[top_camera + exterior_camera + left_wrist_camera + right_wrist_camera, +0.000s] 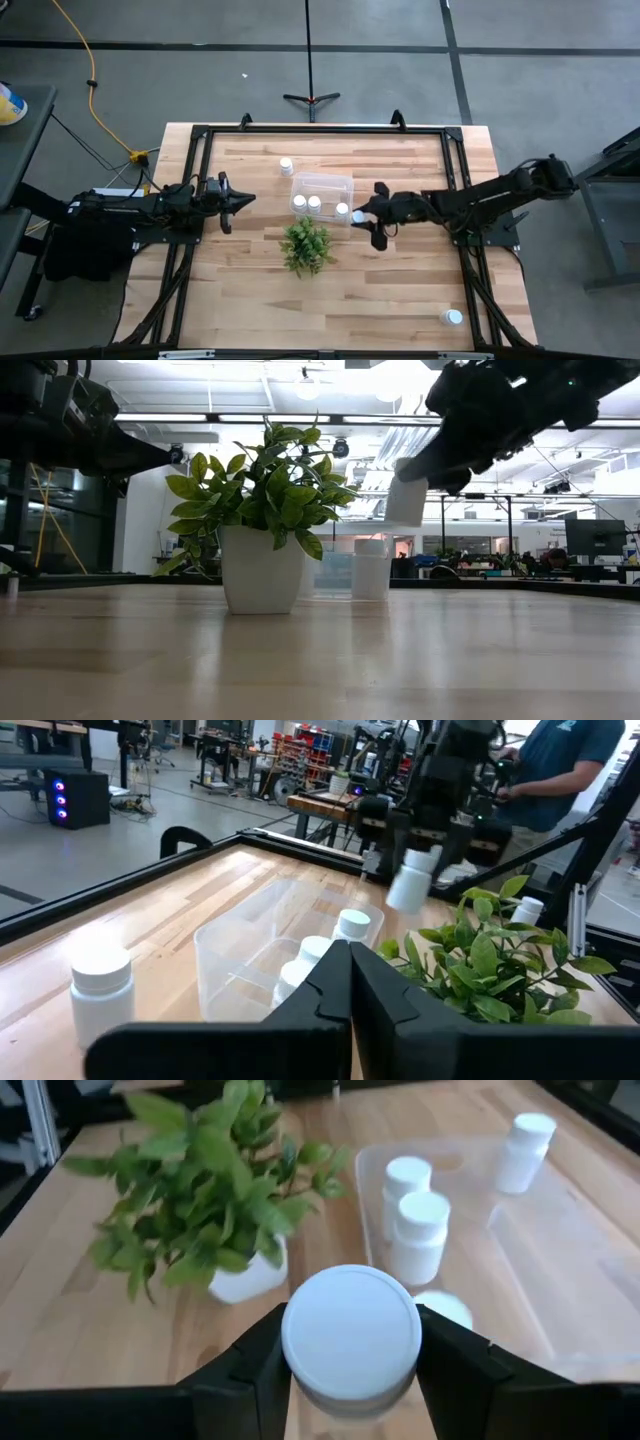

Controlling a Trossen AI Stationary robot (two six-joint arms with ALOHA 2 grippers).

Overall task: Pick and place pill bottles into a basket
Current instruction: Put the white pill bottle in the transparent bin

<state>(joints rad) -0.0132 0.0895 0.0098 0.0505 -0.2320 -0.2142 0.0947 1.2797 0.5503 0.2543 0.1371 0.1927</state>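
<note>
The clear basket (322, 192) holds three pill bottles (306, 203); the right gripper (370, 214) clamps a fourth bottle (350, 1332) beside its rim; the left gripper (240, 199) is closed, empty.

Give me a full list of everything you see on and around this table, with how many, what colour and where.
Table: one, light wood.
Bin: one, clear, mid-table.
Bottles in the bin: three, white.
Bottle beside the bin: one, white, on the bin's far side.
Corner bottle: one, white, at the table's near right corner.
Held bottle: one, white, raised just right of the bin.
Plant: one, green in a white pot, in front of the bin.
Person: one, teal shirt, beyond the table.
Left gripper: dark, shut, empty, left of the bin.
Right gripper: dark, clamped on the held bottle.
</note>
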